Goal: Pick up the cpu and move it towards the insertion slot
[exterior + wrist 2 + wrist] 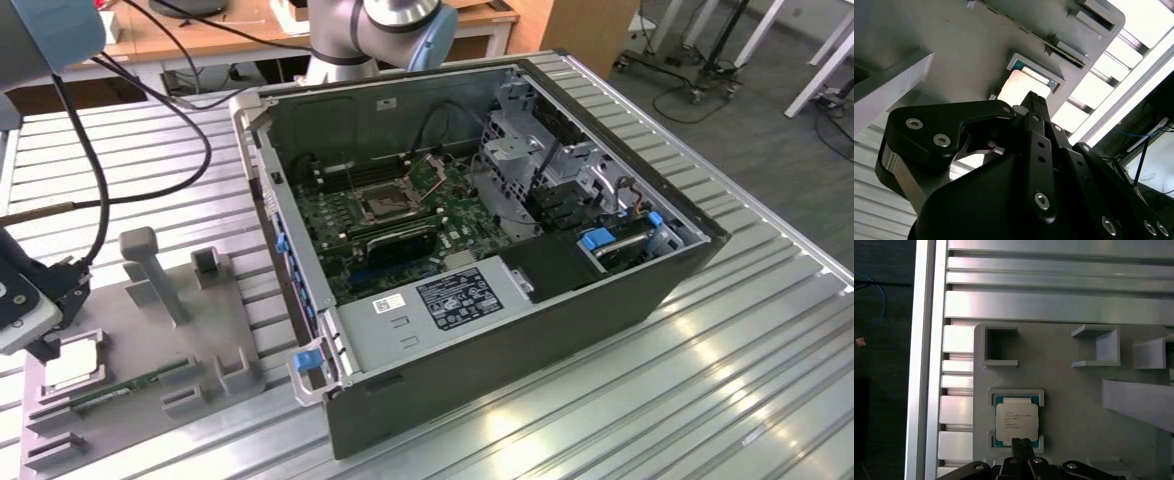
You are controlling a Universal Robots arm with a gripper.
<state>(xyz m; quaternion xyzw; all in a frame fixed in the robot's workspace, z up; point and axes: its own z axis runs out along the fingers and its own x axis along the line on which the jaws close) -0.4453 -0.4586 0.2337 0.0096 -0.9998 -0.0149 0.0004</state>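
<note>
Your tool (1021, 442), closed narrow and empty, hangs over the cpu (1016, 420), seated in a grey tray (1079, 440) recess near the surface (1054, 305) edge; the insertion slot (387, 203) lies inside the open case (534, 340).

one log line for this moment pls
phase: pick not yet done | gripper: over cpu edge, jaws shut, holding nothing | cpu: flat in grey tray recess | socket: in open computer case, unreached
</note>
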